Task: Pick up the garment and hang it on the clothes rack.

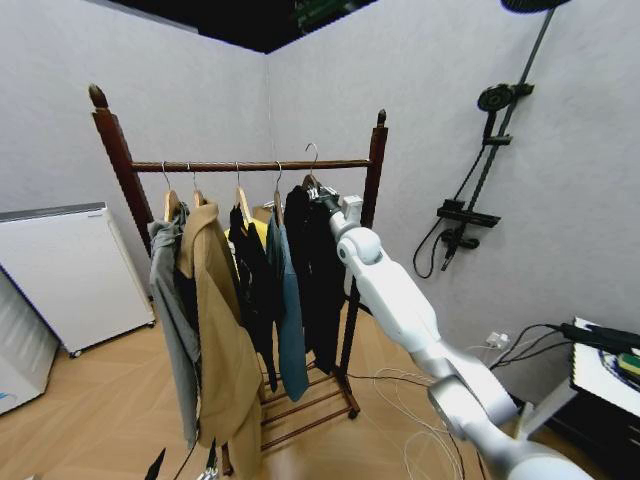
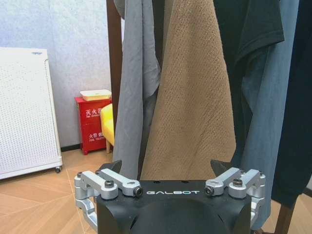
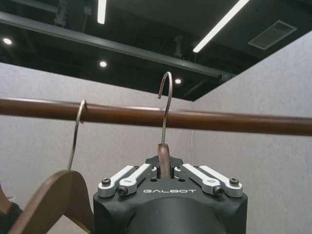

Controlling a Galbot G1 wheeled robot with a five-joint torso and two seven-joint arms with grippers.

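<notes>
Right wrist view: right claw [image 3: 165, 171] is clenched on the wooden hanger [image 3: 164, 158] neck, keeping its hook [image 3: 166, 105] raised above the rail [image 3: 243, 122], not yet seated. Garment [image 1: 318, 265] hangs at the clothes rack [image 1: 372, 180] end. Left claw [image 2: 170, 183] waits released, low beside the tan coat [image 2: 192, 97]

- Rack [image 1: 250, 165]: dark, glossy turned wood.
- Hook [image 3: 166, 105]: thin bright metal.
- Hanger [image 3: 164, 160]: smooth brown wood.
- Jacket [image 1: 322, 270]: matt black cloth.
- Tan coat [image 2: 192, 97]: rough woven cloth.
- Floor [image 1: 90, 400]: smooth wood.
</notes>
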